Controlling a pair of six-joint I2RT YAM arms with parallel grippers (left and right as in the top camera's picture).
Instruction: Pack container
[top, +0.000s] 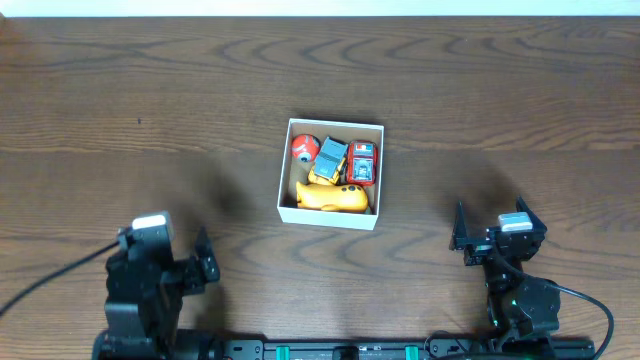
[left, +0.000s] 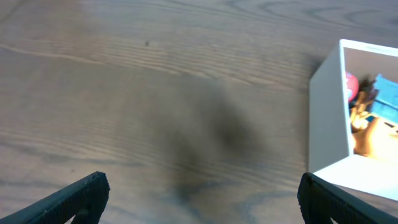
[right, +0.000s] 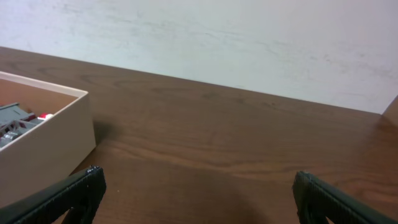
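Dark wood table (top: 120, 90), pale wall at far side. My left gripper (left: 202, 186): fingers spread wide, holding nothing, near left. My right gripper (right: 196, 180): fingers spread wide, holding nothing, near right. Container (top: 330, 217): mid-table, farther out, between both; inside lie yellow toy (top: 330, 197), red car (top: 362, 165), blue-grey car (top: 331, 155), red ball (top: 304, 148).

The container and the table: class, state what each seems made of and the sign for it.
The container: likely cardboard, matte white outside, brown inside, with thin flat walls. The table: wood or wood-look laminate, dark brown, faint sheen, flowing grain lines.
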